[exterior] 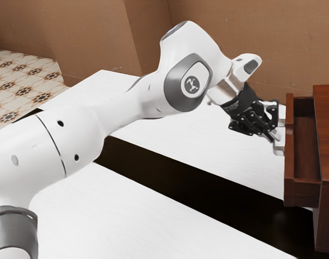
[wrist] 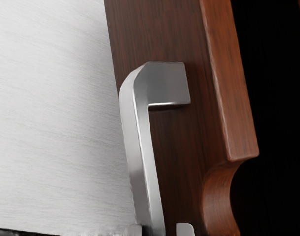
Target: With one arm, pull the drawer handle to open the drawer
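A dark wooden drawer (exterior: 303,148) sticks partway out of its cabinet (exterior: 327,178) at the exterior view's right, and its inside is visible from above. A brushed-metal bar handle (exterior: 280,145) is mounted on the drawer front (exterior: 289,162). My black gripper (exterior: 274,134) reaches in from the left and is shut on the handle near its middle. In the wrist view the handle (wrist: 140,147) runs close under my hand along the wooden front (wrist: 189,157), with a fingertip (wrist: 185,229) on each side of it.
The cabinet stands at the end of a white tabletop (exterior: 207,140). A dark gap (exterior: 197,183) separates that top from a nearer white surface (exterior: 127,221). Brown walls stand behind, and patterned floor tiles (exterior: 24,81) lie at the far left.
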